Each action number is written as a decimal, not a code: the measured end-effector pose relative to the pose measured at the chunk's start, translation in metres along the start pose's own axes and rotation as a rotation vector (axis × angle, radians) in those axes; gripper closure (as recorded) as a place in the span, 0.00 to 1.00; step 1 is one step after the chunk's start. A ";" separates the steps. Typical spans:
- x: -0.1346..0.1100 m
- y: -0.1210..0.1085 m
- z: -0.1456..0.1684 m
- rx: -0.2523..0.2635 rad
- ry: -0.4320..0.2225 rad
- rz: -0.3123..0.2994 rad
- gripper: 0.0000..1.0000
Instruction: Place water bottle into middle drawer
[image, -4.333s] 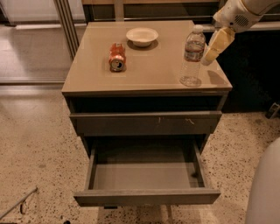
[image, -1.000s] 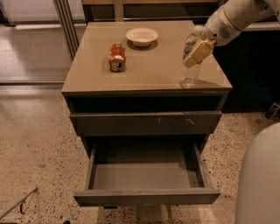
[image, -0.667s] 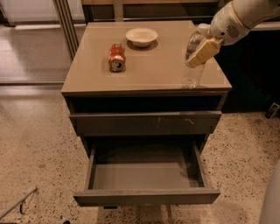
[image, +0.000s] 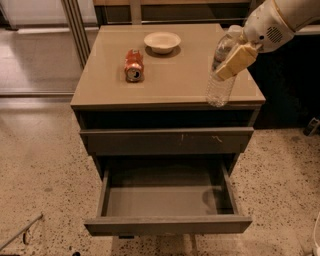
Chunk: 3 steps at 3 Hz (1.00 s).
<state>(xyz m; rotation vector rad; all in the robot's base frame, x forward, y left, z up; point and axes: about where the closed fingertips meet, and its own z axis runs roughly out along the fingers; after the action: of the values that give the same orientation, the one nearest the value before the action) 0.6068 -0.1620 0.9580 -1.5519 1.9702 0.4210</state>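
Indoor robot test space, by its look an office or lab building rather than a home. A speckled terrazzo floor (image: 45, 165) runs under a plain taupe laminate drawer cabinet (image: 175, 80), with a metal-framed glass partition (image: 75, 25) behind at left. A white robot arm (image: 272, 22) reaches in from upper right. Its tan-fingered gripper (image: 235, 60) is above the cabinet's front right corner, clasping a clear plastic water bottle (image: 218, 90). A red-orange soda can (image: 134, 65) and a shallow white bowl (image: 162, 42) sit on top.

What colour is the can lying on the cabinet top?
The can is red-orange, camera view; the pincer grips the water bottle at right.
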 end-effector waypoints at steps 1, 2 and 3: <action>0.019 0.011 0.016 -0.009 0.004 0.017 1.00; 0.040 0.036 0.018 0.058 -0.055 0.029 1.00; 0.087 0.061 0.054 0.075 -0.096 0.063 1.00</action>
<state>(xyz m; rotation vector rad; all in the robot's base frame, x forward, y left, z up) 0.5493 -0.1813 0.8558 -1.4006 1.9425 0.4344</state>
